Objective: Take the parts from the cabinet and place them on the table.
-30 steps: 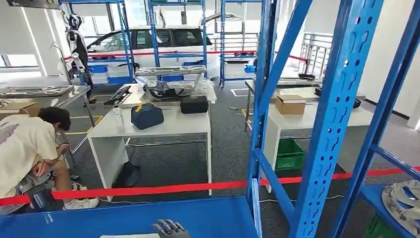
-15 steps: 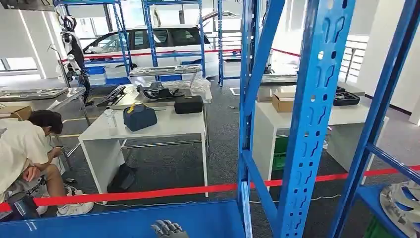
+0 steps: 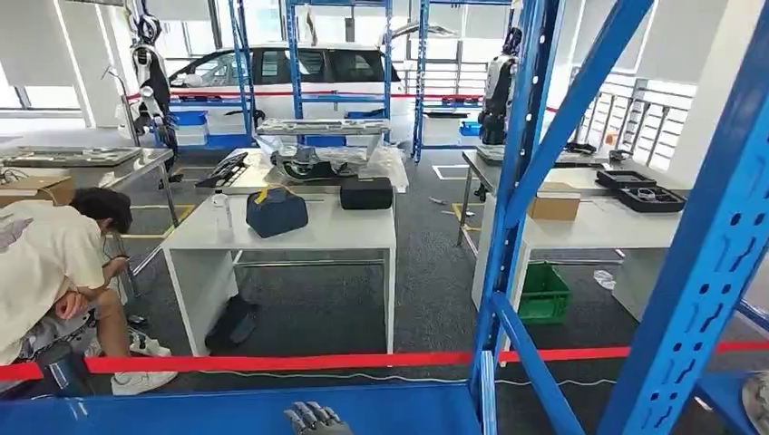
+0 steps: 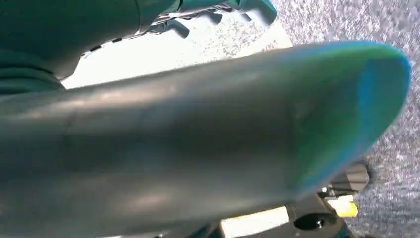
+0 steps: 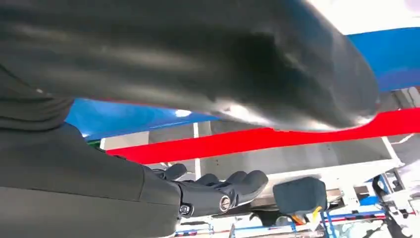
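The right hand [image 5: 213, 191] is empty, fingers loosely apart; the left hand's [image 4: 198, 148] state cannot be told. The pale grey moulded part [image 3: 760, 401] lies near right, beyond a blue steel rack upright [image 3: 698, 272] that a reaching arm could strike.

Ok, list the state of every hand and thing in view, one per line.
Right hand: open, fingers extended, holding nothing.
Left hand: too blurred to tell.
Blue bag: closed.
Black case: shut.
Cardboard box: closed.
Red tape: stretched taut.

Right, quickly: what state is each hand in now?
Left hand: cannot be told.
Right hand: open, fingers apart, holding nothing.
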Controlling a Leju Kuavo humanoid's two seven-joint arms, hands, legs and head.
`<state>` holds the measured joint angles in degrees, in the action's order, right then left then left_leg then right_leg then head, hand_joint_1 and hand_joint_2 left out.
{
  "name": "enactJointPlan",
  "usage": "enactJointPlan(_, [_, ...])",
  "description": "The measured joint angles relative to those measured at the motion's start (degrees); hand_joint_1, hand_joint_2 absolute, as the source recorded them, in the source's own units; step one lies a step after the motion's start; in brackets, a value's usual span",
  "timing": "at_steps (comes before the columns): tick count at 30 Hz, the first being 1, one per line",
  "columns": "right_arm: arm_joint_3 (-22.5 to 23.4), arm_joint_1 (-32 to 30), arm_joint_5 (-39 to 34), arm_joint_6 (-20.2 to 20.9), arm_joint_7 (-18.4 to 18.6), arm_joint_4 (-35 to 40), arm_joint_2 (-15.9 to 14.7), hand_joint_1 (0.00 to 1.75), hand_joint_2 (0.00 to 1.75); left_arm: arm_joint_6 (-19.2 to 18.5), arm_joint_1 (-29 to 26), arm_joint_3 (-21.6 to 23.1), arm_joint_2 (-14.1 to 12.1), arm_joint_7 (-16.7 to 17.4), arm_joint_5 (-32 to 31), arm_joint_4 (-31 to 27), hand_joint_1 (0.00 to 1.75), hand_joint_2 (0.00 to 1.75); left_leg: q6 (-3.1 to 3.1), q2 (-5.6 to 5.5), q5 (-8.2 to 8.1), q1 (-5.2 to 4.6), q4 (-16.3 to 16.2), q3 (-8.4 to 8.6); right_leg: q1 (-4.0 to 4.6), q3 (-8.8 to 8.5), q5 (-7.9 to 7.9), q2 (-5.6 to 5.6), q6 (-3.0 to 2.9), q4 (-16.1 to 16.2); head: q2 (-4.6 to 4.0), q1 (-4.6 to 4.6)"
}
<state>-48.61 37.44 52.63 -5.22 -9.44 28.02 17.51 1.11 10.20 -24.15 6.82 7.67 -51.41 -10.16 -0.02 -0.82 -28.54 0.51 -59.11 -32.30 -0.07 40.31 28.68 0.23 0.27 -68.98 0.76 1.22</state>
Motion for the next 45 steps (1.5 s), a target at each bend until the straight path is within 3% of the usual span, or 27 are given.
enactJointPlan(1, [0.0,0.0,0.0,0.0,0.0,0.0,0.0,0.0,0.0,0.0,0.0,0.0,0.0,0.0,0.0,0.0,0.0,0.0,-0.03,-0.08,-0.32,-0.15,0.0,0.58,0.27,-2.22,-3.07,0.04,-0.67,5.4,0.0,0.0])
enactJointPlan(2, [0.0,0.1,0.0,0.0,0.0,0.0,0.0,0.0,0.0,-0.1,0.0,0.0,0.2,-0.1,-0.2,0.0,0.0,0.0,-0.06,-0.15,-0.62,-0.01,0.0,0.65,0.61,-3.52,-3.65,0.15,-1.57,8.5,0.0,0.02])
enactJointPlan(3, [0.0,0.2,0.0,0.0,0.0,-0.1,0.0,0.0,0.0,-0.2,0.2,0.0,0.3,-0.3,-0.3,0.0,0.0,0.0,-0.49,-0.37,-0.77,-0.46,-0.1,0.65,0.71,-4.07,-3.4,-0.01,-1.57,9.4,0.0,0.16])
enactJointPlan(4, [0.0,0.2,0.0,0.0,0.0,-0.1,0.0,0.0,0.0,-0.2,0.2,0.0,0.3,-0.4,-0.3,0.0,0.0,0.0,-0.46,-0.3,-0.83,-0.35,-0.2,0.57,0.57,-4.1,-3.79,0.0,-0.67,9.6,0.0,0.11])
enactJointPlan(5, [0.0,0.3,0.1,0.1,0.0,-0.2,0.0,0.0,0.0,-0.3,0.2,0.0,0.3,-0.4,-0.4,0.0,0.0,0.0,-0.47,-0.22,-0.83,-0.22,-0.1,0.56,0.67,-4.04,-3.6,0.04,-0.32,9.6,0.0,0.13])
enactJointPlan(10, [-0.7,0.2,0.2,1.1,-1.0,-0.3,0.3,0.0,0.0,-0.5,0.2,0.0,0.3,-0.5,-0.9,0.0,0.0,0.0,-0.73,-0.12,-0.92,-0.2,0.5,0.93,0.7,-4.06,-3.34,0.17,-0.72,9.6,0.0,0.13])
enactJointPlan(18, [-3.1,-1.2,-0.3,4.0,-2.3,-0.3,1.7,0.0,0.0,-0.5,0.3,0.0,0.3,-0.3,-1.0,0.0,0.0,0.0,-1.05,-0.12,-0.81,-0.2,0.7,1.0,0.7,-4.1,-3.27,0.14,-0.87,9.6,0.0,0.09])
enactJointPlan(19, [-3.3,-1.3,-0.4,4.0,-2.3,-0.3,1.7,0.0,1.75,-0.5,0.3,0.0,0.3,-0.3,-1.0,0.0,0.0,0.0,-1.06,-0.12,-0.81,-0.2,0.7,1.01,0.7,-4.1,-3.3,0.14,-0.91,9.6,0.0,0.11])
enactJointPlan(31, [-5.6,-1.6,-1.6,6.1,-4.4,-0.2,2.0,0.0,1.75,-0.5,0.3,0.0,0.4,-0.3,-2.0,0.0,0.0,0.0,-1.05,-0.12,-0.8,-0.31,0.6,1.04,0.41,-4.15,-3.33,0.14,-0.88,9.6,0.0,0.09])
enactJointPlan(45, [-10.5,-2.0,-2.8,9.8,-0.8,-0.2,1.9,0.0,1.75,-0.5,0.4,0.0,0.5,0.0,-2.9,0.0,0.0,0.0,-1.03,-0.12,-0.81,-0.34,0.6,1.04,0.39,-4.14,-3.33,0.14,-0.88,9.6,0.0,0.09])
